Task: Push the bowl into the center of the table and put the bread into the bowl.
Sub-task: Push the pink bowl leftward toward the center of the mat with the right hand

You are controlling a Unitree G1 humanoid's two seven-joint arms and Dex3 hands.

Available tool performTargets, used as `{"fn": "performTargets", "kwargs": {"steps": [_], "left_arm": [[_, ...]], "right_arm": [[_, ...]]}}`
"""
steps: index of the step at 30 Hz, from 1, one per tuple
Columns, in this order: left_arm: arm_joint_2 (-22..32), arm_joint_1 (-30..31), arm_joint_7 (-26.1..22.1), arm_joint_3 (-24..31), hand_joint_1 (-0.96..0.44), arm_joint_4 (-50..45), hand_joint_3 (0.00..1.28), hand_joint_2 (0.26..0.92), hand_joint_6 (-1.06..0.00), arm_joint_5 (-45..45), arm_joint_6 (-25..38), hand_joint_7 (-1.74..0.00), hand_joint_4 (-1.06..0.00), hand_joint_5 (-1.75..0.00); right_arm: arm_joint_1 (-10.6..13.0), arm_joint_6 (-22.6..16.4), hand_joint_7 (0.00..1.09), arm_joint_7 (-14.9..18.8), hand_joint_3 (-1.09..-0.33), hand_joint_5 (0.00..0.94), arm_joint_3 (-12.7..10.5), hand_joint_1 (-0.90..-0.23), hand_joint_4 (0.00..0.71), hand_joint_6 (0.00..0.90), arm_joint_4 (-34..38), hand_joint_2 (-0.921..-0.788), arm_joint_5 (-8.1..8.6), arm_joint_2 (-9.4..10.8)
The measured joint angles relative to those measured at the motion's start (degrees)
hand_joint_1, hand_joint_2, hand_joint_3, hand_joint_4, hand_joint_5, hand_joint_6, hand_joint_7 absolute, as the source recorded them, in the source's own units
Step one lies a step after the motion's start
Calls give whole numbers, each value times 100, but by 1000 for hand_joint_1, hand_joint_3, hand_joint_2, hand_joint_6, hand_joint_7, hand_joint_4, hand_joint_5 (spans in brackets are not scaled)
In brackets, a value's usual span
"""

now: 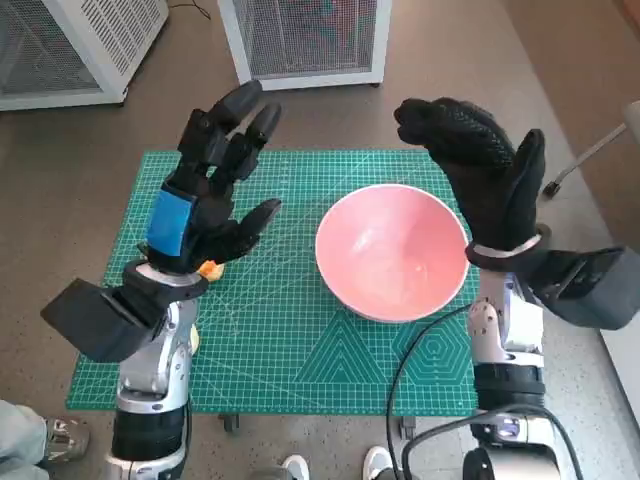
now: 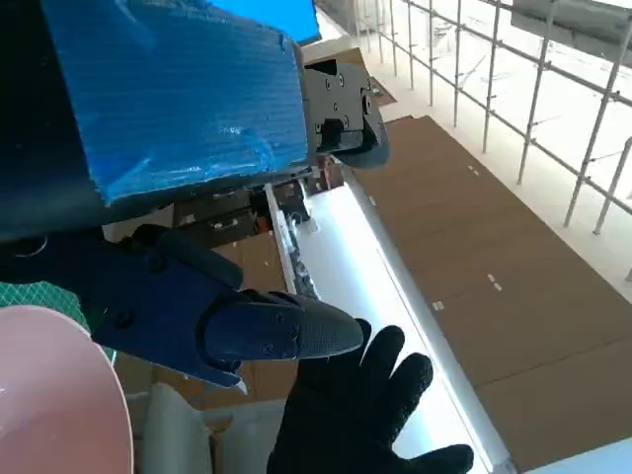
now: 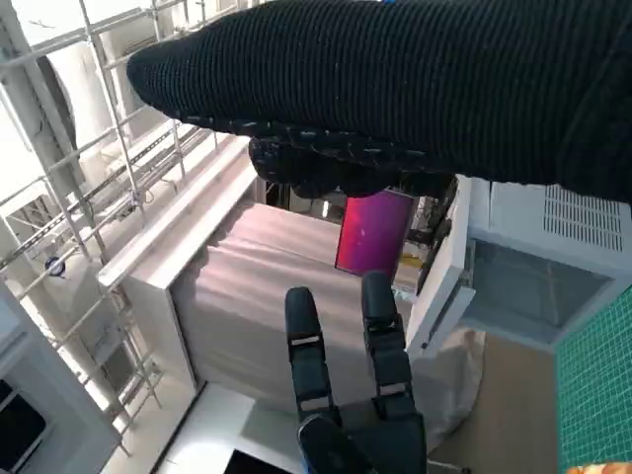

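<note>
Item: pink bowl [image 1: 392, 252]. Position: upright on the green cutting mat [image 1: 290, 330] that covers the table, right of the mat's middle, nearer the right robot hand than the left. Contents: none visible; the inside shows bare pink. In the left wrist view a curved slice of its rim [image 2: 59, 395] fills one corner.

Item: bread [image 1: 209, 268]. Position: on the mat at its left side, well apart from the bowl. Only a small orange-yellow piece shows, just beneath the left robot hand's lower fingers; the rest is hidden by that hand and forearm. Whether the hand touches it cannot be told.

Item: left robot hand [image 1: 212, 190]. Black, with blue tape [image 1: 172, 220] across its back. Raised above the left part of the mat, fingers spread and pointing away from the robot, thumb out toward the bowl. It holds nothing.

Item: right robot hand [image 1: 480, 170]. Black knitted glove. Raised above the bowl's far right edge, fingers curved and thumb apart from them, holding nothing. No contact with the bowl can be made out.

Item: surroundings. Brown floor [image 1: 90, 180] round the table; two white units with mesh fronts [image 1: 305, 35] beyond its far edge; black cable [image 1: 415, 355] crossing the mat's near right part; shoes of a person [image 1: 335, 466] at the near edge.
</note>
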Motion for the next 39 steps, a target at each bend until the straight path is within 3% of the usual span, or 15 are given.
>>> {"fn": "performTargets", "kwargs": {"steps": [4, 9, 15, 20, 28, 39], "left_arm": [[7, 0, -5, 0, -624, 0, 313, 921, -3, 0, 3, -610, -289, 0], [22, 1, -6, -1, -624, -1, 313, 921, -1, 18, 3, -609, -289, 0], [78, 5, -5, 2, -621, -3, 317, 921, 1, 46, 3, -605, -283, 0], [129, 8, -4, 3, -632, -8, 341, 921, 0, 82, 3, -603, -278, 0], [177, 8, -4, 5, -630, -8, 353, 921, 1, 79, 2, -595, -276, 0], [191, 42, 1, 4, -626, -46, 369, 921, 0, 119, 1, -592, -276, -1]], "right_arm": [[-1, -109, 5, -17, -654, 0, -60, -643, 247, 391, 79, -921, -14, -39], [-102, -533, 10, -120, -654, 0, -320, -635, 242, 401, 818, -921, -137, -259], [-387, -1150, 9, -740, -654, 1, -635, -615, 242, 399, 2136, -921, -484, -574], [-653, -1422, 2, -1408, -661, 1, -772, -584, 242, 380, 3174, -921, -765, -775], [-746, -1300, 5, -2157, -692, 0, -856, -555, 235, 373, 4268, -921, -1002, -870], [-655, -742, 33, -2785, -738, 3, -838, -554, 242, 432, 4706, -921, -1333, -650]]}}
